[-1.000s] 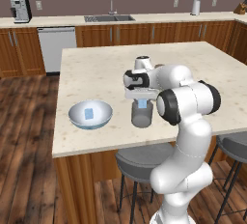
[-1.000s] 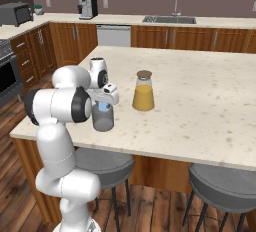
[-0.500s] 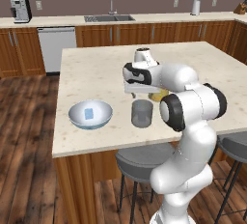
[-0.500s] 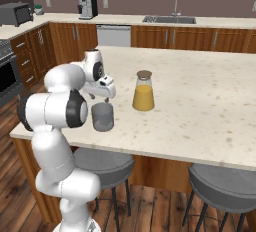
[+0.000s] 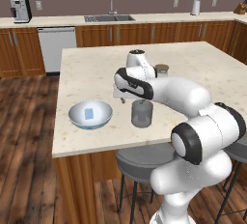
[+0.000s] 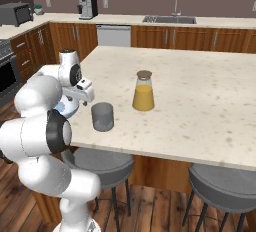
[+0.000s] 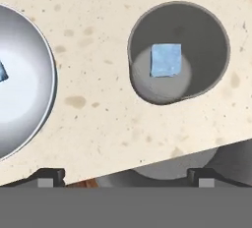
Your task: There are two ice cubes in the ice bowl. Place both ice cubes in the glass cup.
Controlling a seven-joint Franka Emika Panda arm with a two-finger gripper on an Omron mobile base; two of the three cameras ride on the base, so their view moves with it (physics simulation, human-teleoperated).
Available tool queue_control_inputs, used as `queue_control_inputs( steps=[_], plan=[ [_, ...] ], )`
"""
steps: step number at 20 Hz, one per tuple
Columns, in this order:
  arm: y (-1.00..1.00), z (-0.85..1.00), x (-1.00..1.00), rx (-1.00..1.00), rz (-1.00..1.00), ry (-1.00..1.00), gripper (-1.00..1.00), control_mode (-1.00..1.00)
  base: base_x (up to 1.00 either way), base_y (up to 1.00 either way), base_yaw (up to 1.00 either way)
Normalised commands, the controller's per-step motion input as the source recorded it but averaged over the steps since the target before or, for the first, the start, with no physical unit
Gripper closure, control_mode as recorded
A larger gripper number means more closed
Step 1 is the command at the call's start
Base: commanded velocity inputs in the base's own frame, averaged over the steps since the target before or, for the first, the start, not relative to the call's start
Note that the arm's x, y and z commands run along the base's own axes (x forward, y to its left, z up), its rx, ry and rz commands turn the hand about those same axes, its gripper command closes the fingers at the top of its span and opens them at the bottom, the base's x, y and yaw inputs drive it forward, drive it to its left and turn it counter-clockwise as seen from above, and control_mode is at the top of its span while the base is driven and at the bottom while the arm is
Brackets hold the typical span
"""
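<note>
The gripper (image 5: 121, 98) hangs above the island counter (image 5: 96, 68), between the bowl (image 5: 90, 114) and the cup (image 5: 142, 113), a little behind both and touching neither. In the hand view its 2 dark fingertips (image 7: 47, 177) sit far apart at the bottom corners, so the jaws are spread wide with nothing between them.

The cup (image 7: 178, 52) stands upright near the front edge of the counter, toward its left end. Looking straight down into it from the hand view, 1 ice cube (image 7: 166, 60) lies flat on the bottom, slightly up and to the right of the middle of the floor of the cup. From the right base view the cup (image 6: 102, 116) is a smoky grey cylinder and the cube inside cannot be made out.

The bowl (image 7: 47, 70) sits to the left of the cup, near the front left corner of the counter, apart from the cup with bare counter between them. The second ice cube (image 5: 89, 114) lies on the pale inside of the bowl, near its middle in the left base view; in the hand view only a corner of it (image 7: 2, 71) shows at the left edge. In the right base view the bowl (image 6: 70, 110) is mostly hidden behind the arm.

A jar (image 6: 143, 91) of yellow-orange liquid with a tan lid stands upright further back on the counter, behind and to the right of the cup and well apart from it. 2 grey stools (image 6: 227, 186) stand under the front edge.
</note>
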Motion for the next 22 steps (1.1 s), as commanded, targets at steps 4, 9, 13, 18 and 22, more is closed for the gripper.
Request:
queue_control_inputs(
  steps=[4, 9, 13, 18, 22],
  plan=[
    [0.78, 0.11, -0.20, 0.13, 0.00, 0.00, -1.00, -1.00, 0.00, 0.00, 0.00],
    [0.96, 0.08, -0.01, 0.07, 0.00, -0.01, -1.00, -1.00, 0.00, 0.00, 0.00],
    [0.92, 0.00, 0.01, 0.02, 0.00, -0.10, -1.00, -1.00, 0.00, 0.00, 0.00],
    [0.30, -0.19, 0.12, -0.04, 0.05, -0.15, -1.00, -1.00, 0.00, 0.00, 0.00],
    [0.00, -0.19, 0.08, -0.03, 0.11, -0.03, -1.00, -1.00, 0.00, 0.00, 0.00]
  ],
)
